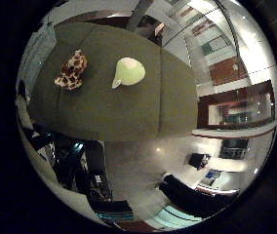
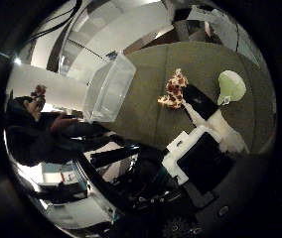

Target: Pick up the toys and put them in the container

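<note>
A brown-and-white spotted plush toy [image 1: 72, 70] and a pale green pear-shaped toy [image 1: 129, 71] lie side by side on a dark green table [image 1: 129, 107]. The thumb side palm view shows the spotted toy [image 2: 173, 91], the green toy [image 2: 230, 87] and a clear plastic container [image 2: 109, 87] standing near the table's edge, beside the spotted toy. My hand [image 2: 209, 134] is above the table, close to the toys. Its white and black fingers [image 2: 197, 107] reach out straight between the two toys and hold nothing.
Beyond the table edge in the little finger side palm view there is floor with dark furniture [image 1: 192, 190] and a wall with a red-framed panel [image 1: 238, 107]. A person [image 2: 37, 124] sits beside the table near the container, touching nothing.
</note>
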Controlling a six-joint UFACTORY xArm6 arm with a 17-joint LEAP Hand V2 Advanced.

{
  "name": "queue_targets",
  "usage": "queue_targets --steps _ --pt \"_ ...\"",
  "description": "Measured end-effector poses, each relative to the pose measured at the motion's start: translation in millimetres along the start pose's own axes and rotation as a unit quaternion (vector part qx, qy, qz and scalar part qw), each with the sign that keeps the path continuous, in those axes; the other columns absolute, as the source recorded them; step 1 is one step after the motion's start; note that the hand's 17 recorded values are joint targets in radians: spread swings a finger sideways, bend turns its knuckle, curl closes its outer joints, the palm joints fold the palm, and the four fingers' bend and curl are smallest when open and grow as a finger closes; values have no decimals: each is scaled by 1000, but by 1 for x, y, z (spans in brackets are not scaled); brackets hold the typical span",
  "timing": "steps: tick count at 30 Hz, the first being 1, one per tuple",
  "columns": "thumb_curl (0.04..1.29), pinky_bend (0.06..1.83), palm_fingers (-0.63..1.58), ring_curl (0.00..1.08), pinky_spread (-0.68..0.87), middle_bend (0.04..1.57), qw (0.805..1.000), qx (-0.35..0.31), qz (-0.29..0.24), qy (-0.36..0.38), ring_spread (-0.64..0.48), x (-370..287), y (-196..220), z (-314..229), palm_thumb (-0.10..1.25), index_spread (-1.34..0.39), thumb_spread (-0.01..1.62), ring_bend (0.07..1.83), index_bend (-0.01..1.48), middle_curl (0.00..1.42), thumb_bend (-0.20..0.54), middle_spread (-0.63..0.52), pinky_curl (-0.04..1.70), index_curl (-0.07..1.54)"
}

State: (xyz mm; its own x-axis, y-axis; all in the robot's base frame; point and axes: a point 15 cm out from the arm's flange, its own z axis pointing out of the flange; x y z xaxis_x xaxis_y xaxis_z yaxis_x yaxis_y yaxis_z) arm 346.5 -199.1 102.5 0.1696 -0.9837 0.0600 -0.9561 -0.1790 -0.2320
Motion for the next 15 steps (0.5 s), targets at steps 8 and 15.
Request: queue_targets --steps 8,15 --pt "516 338 398 177 363 188 1000 16 -5 10 147 -3 -8 -15 957 -426 1125 189 221 324 -15 -60 31 435" --pt "505 350 388 188 367 182 1000 22 -9 15 147 -1 -12 -23 881 -424 1123 198 191 320 -24 -55 29 421"
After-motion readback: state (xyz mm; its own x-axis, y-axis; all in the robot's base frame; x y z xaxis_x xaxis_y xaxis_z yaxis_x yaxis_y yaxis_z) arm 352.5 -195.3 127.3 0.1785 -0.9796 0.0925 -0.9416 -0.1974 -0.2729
